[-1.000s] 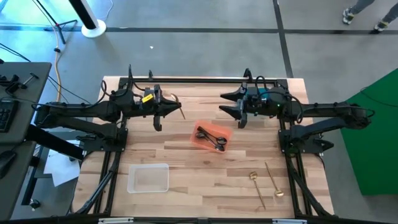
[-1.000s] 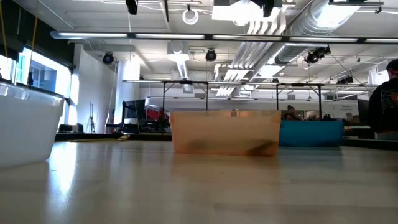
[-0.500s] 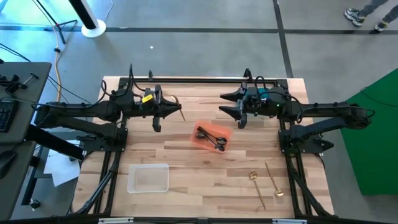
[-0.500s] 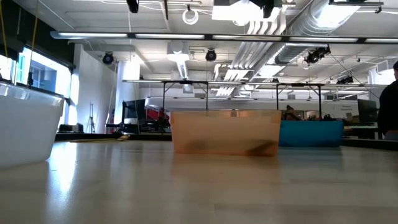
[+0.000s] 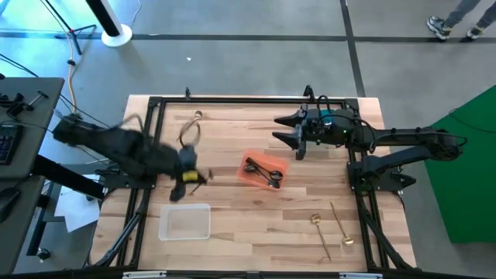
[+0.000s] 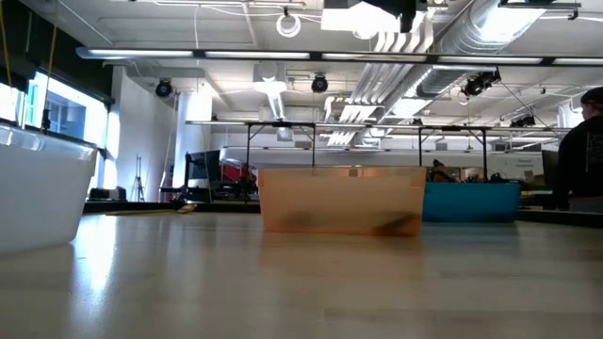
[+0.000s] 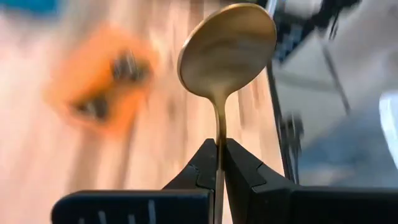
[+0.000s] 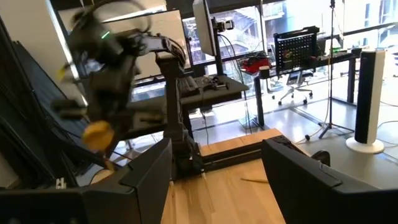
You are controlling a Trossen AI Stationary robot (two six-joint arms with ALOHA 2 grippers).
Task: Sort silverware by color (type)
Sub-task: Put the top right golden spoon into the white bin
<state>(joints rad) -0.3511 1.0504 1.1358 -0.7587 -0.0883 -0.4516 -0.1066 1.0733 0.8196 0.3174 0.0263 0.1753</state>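
From above, a wooden desk (image 5: 232, 232) fills the middle of the frame. The left hand (image 5: 188, 177) sits left of centre, blurred, just above a clear bin (image 5: 185, 222) at lower left that looks empty. At centre is an orange bin (image 5: 265, 171) with dark silverware (image 5: 263, 172) lying in it. Two gold pieces (image 5: 331, 226) lie loose on the desk at lower right, well apart from both bins. A thin gold-looking piece (image 5: 197, 118) lies near the desk's upper edge; what kind it is cannot be told. The right hand (image 5: 293, 130) waits at upper right of centre, its fingers spread wide, holding nothing.

At desk height, the orange bin (image 6: 341, 199) stands at centre, the clear bin (image 6: 38, 188) at the left edge. A blue bin (image 6: 471, 201) shows behind, right of centre. A person (image 6: 579, 155) stands at the far right.

The left wrist view shows the left hand (image 7: 219, 163) clamped tight on the thin handle of a gold spoon (image 7: 226, 46), bowl upright at top centre. The orange bin (image 7: 99, 81) is a blur at upper left.

The right wrist view shows the right hand's open fingers (image 8: 146, 180) at the bottom, the left arm blurred at upper left.

By my reading, the dark pieces look sorted, one gold spoon is in transit, and the other gold pieces remain to be collected.
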